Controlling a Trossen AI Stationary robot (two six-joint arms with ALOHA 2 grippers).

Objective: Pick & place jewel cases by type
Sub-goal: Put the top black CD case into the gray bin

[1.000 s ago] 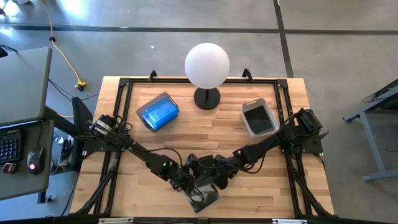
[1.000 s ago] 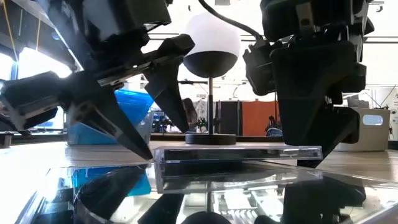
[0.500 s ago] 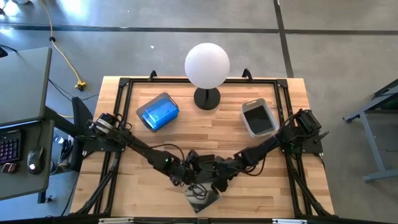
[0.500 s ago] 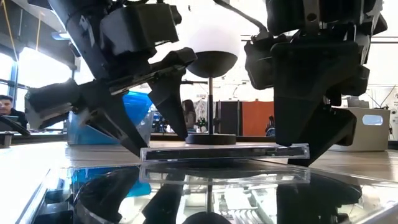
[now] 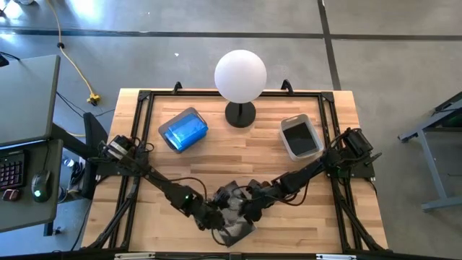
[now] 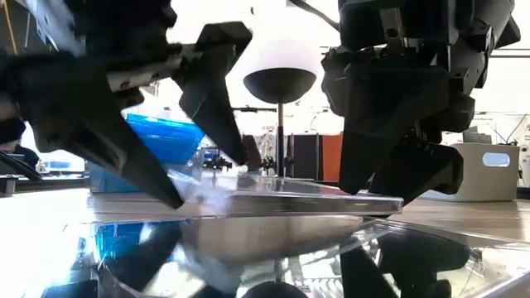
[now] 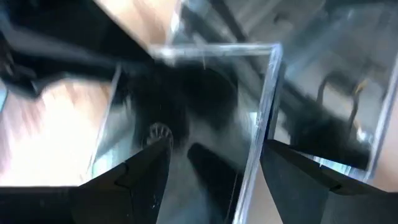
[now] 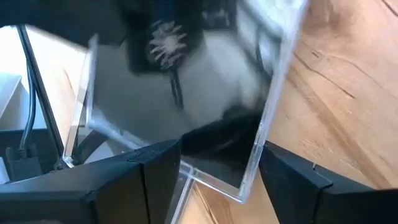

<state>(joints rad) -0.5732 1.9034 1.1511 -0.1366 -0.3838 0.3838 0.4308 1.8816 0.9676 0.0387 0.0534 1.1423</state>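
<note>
A dark jewel case with clear edges (image 6: 281, 199) sits tilted over the glossy cases stacked at the table's near edge (image 5: 237, 230). My left gripper (image 5: 214, 217) comes at it from the left and my right gripper (image 5: 242, 209) from the right. Both are open, fingers wide apart. In the left wrist view the case (image 7: 205, 99) lies between the fingers, with one clear edge (image 7: 261, 124) running through the gap. In the right wrist view a corner (image 8: 242, 198) of the case (image 8: 186, 106) sits between the fingers. My left gripper (image 6: 207, 178) has both fingertips (image 6: 175, 195) on the case's left end, slanting down from the left. Whether they press on it or catch its edge cannot be seen. The case is tilted. My right gripper (image 6: 385, 192) stands with its fingertips (image 6: 414, 195) against the case's right end (image 6: 396, 201), coming down from above and the right. The gripper's own body hides the exact spot.
A blue bin (image 5: 183, 128) holding blue cases stands far left. A grey bin (image 5: 300, 136) with a dark case stands far right. A lamp with a white globe (image 5: 240, 76) has its base (image 5: 240, 114) between them. Bare wood lies between the bins and the arms.
The case lay level between the two grippers; it now sits tilted and has slid slightly left. My left gripper has moved toward the table's near edge. My right gripper has followed a little to the left.
</note>
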